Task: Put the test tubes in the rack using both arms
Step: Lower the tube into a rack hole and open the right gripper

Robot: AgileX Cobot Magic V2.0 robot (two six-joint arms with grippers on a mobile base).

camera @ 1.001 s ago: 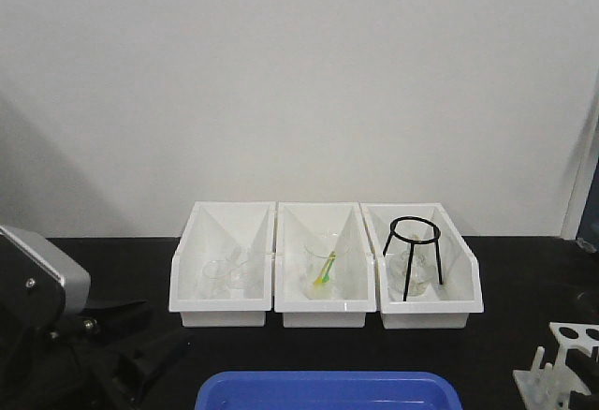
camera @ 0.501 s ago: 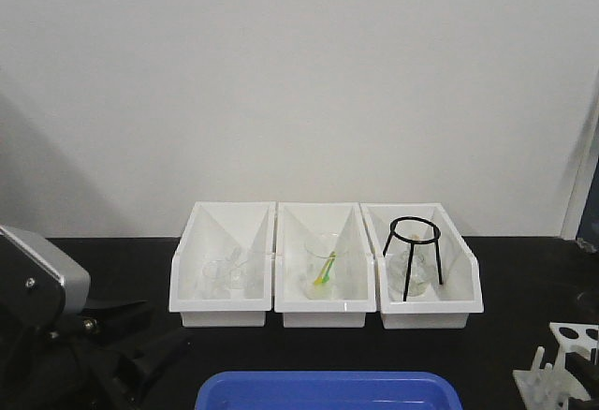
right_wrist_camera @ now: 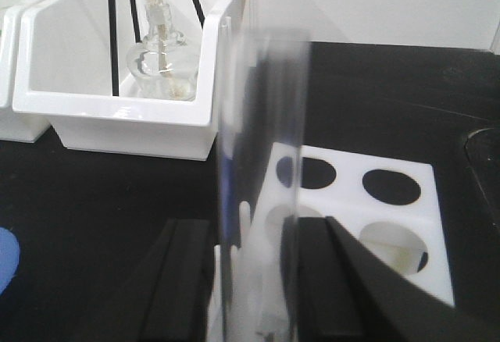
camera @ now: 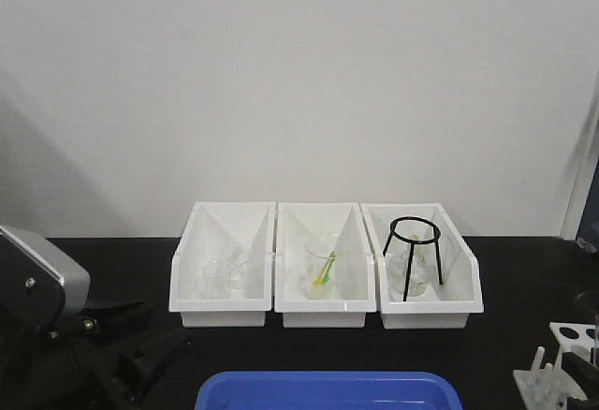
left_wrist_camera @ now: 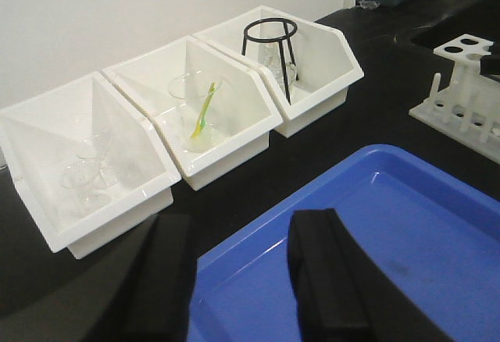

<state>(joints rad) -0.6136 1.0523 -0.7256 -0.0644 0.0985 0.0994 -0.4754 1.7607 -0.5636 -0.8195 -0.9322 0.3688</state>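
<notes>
A clear test tube [right_wrist_camera: 258, 162] stands upright between the black fingers of my right gripper [right_wrist_camera: 250, 279], which has let go of it. It stands in the near left side of the white rack [right_wrist_camera: 433, 217]. In the front view the rack [camera: 562, 363] sits at the lower right edge with the right gripper [camera: 588, 373] beside it. My left gripper [left_wrist_camera: 238, 279] is open and holds nothing, hovering over the near left rim of the blue tray [left_wrist_camera: 391, 225]. The left arm's silver housing [camera: 37, 284] shows at the lower left.
Three white bins [camera: 222, 312] stand in a row at the back. The left one holds small glassware, the middle one a beaker [camera: 323, 265] with a green item, and the right one a black tripod stand [camera: 413, 241] over a glass flask. The blue tray [camera: 328, 387] lies in front.
Hardly anything differs. The dark right gripper at the lower right edge has shifted slightly beside the rack. The left arm has stayed where it was.
</notes>
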